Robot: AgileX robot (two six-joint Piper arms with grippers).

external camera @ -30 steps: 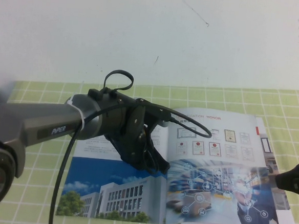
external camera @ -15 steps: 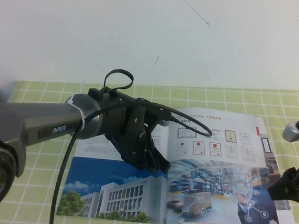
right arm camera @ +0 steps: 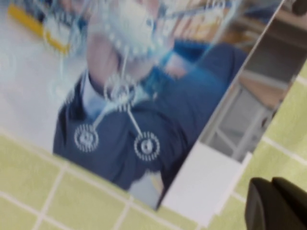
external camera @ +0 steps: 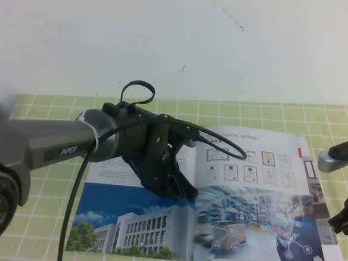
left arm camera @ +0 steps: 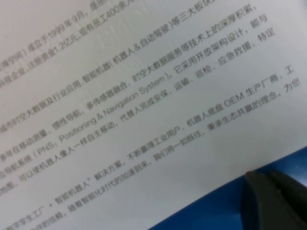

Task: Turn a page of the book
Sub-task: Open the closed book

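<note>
Looks like a lab test bench, not a home or office. My arms work over a table covered by a green checked tablecloth (external camera: 259, 112), pushed against a bare white wall (external camera: 180, 35) with a few scuffs. My left arm (external camera: 53, 146) shows a PIPER label and a loose black cable (external camera: 73, 201). Only prop is a company brochure (external camera: 253, 196) lying open. No furniture or decor visible.

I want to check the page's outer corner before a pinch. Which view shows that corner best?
The right wrist view: the page's corner sits close-up over lower sheets, right gripper shut beside it. The high view shows it small; the left wrist view shows only text.
</note>
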